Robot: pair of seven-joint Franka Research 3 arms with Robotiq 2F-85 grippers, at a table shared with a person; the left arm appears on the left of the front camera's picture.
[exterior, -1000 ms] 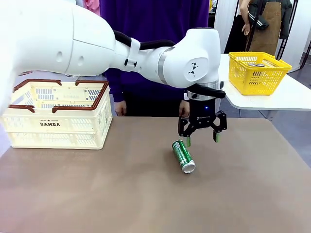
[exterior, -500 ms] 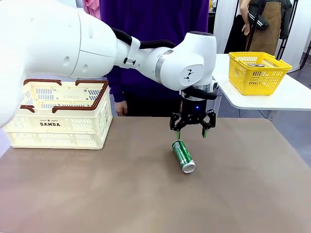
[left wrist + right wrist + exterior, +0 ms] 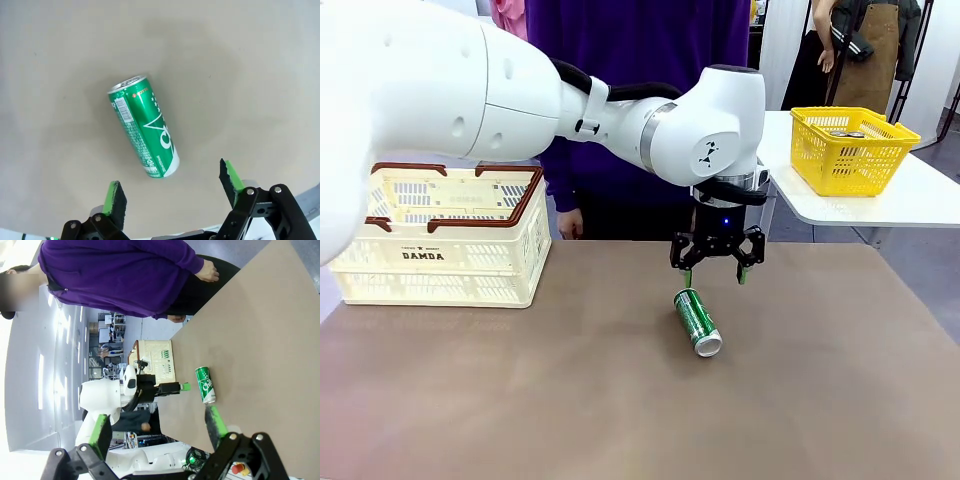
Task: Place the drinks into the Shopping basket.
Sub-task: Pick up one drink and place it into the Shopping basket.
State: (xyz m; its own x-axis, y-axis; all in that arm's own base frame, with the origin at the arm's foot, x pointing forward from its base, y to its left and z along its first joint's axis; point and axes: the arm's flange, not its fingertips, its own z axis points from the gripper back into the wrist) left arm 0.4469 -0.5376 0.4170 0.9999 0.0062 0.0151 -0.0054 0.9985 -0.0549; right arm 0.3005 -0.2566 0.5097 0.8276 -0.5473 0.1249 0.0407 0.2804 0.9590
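Our left gripper hangs open just over the green can, which lies on its side on the table, well apart from the Shopping basket. Our right gripper is open also.

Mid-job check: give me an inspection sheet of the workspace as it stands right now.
Surface: brown table, no spills seen.
Job's things: one green can lying on its side mid-table; Shopping basket at the robot's left, apart from the can, contents cannot be told.
Clutter: nothing seen.
Claws: left claw open, hovering near the can's far end, not touching it; right claw open, holding nothing.
Cables: black cable along the left arm.
Surroundings: person in purple top at the far edge; yellow mesh basket on a white side table.
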